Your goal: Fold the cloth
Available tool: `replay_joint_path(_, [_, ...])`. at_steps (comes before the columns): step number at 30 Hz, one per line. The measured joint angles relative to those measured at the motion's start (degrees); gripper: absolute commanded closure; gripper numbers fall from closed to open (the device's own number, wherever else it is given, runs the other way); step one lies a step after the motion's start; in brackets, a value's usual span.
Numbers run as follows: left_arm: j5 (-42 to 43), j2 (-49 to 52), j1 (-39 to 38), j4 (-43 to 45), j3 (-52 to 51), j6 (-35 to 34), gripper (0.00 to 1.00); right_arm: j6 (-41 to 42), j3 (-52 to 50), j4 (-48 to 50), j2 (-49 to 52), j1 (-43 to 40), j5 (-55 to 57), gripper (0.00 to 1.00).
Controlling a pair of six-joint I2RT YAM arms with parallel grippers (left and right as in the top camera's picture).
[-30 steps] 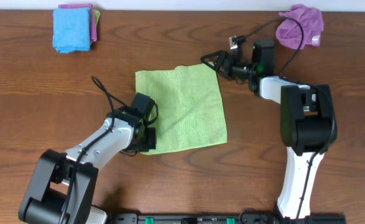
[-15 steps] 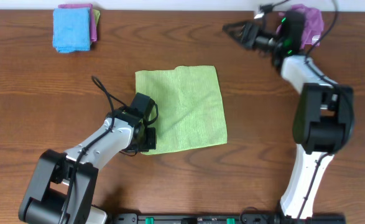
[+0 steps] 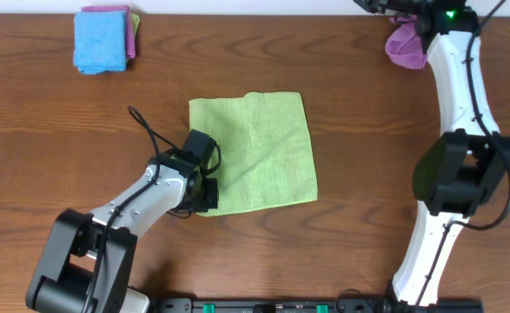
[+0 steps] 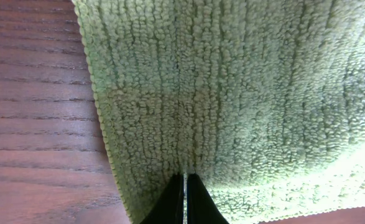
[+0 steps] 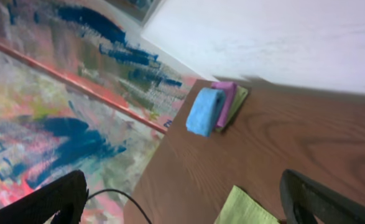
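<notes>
A light green cloth (image 3: 259, 149) lies flat in the middle of the wooden table. My left gripper (image 3: 205, 193) sits at its near left corner. In the left wrist view its black fingers (image 4: 170, 202) are pressed together at the gripper tip (image 4: 185, 179), pinching the green cloth (image 4: 232, 93). My right gripper (image 3: 378, 4) is raised at the far right edge of the table, away from the cloth. In the right wrist view the right gripper (image 5: 185, 202) is wide open and empty, with a corner of the green cloth (image 5: 244, 211) far below.
A folded blue cloth (image 3: 102, 40) lies on a pink one (image 3: 133, 29) at the far left; this stack also shows in the right wrist view (image 5: 206, 111). A crumpled purple cloth (image 3: 408, 45) lies at the far right, under the right arm (image 3: 459, 78).
My right arm has swung away from the cloth's far right corner, up to the far right edge of the table. The left gripper and the cloth have not moved.
</notes>
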Motion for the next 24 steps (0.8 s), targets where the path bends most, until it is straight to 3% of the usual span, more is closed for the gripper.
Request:
replay_joint_path(4, [0.00,-0.02,0.00,-0.04,-0.02,0.02,0.94,-9.94,3.06,-26.56,-0.15,0.57,12.00,0.01])
replay_joint_path(7, [0.00,-0.02,0.00,-0.09,0.00,0.02,0.94,-19.02,3.08,-38.95,-0.02,0.61,24.48,0.01])
replay_joint_path(14, [-0.02,-0.02,0.00,-0.07,0.00,-0.24,0.94,-32.57,7.34,-53.37,-3.82,0.09,42.25,0.01])
replay_joint_path(20, [0.24,-0.02,0.02,0.13,-0.02,-1.53,0.94,-37.22,8.28,-68.52,-18.05,2.27,48.41,0.01])
replay_joint_path(24, [0.66,-0.04,0.07,0.37,-0.11,-2.05,0.95,-38.14,4.79,-70.99,-25.27,7.08,51.32,0.01])
